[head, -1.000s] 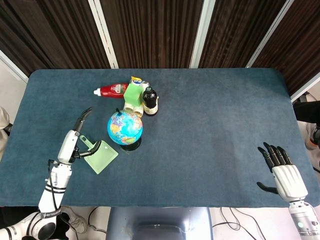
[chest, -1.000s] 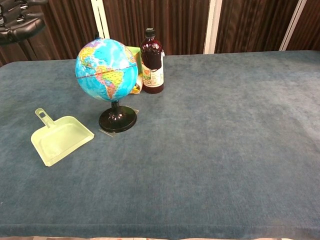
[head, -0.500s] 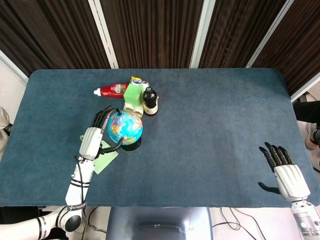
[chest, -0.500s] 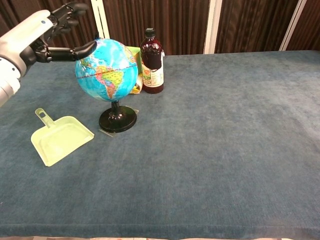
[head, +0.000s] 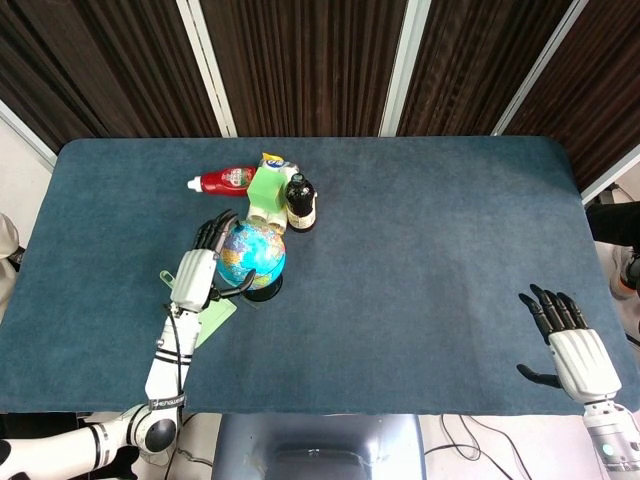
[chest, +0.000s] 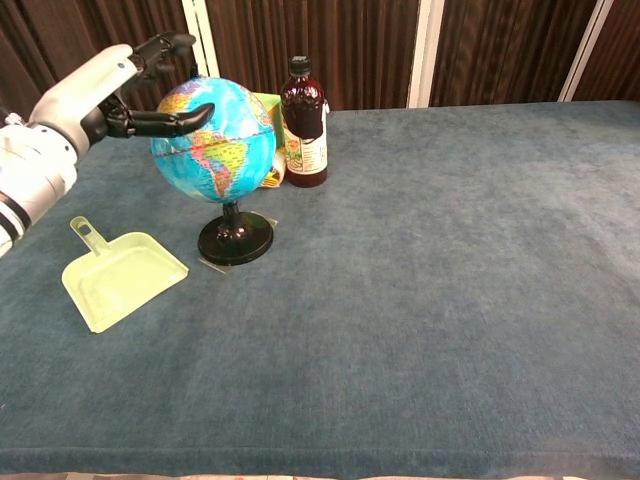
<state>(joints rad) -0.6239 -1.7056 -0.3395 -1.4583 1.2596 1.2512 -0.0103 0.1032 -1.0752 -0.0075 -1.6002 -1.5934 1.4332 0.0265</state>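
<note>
On the left half of the blue table (head: 420, 280) we record a globe (head: 251, 255) standing upright on its black base (chest: 235, 239). Our left hand (chest: 100, 95) is beside the sphere with fingers spread and nothing grasped — in the chest view the thumb tip reaches the globe's upper left surface, though we cannot tell whether it touches. Beneath our left forearm lies a pale green dustpan (chest: 122, 277), flat on the cloth, handle pointing away from the globe. Just behind the globe we note a dark bottle (chest: 303, 123) upright, a green box (head: 266, 194) against it, and a red sauce bottle (head: 224, 181) lying on its side. At the near right corner — well apart from all of these — our right hand (head: 575, 350) hangs open, fingers extended, holding nothing.
</note>
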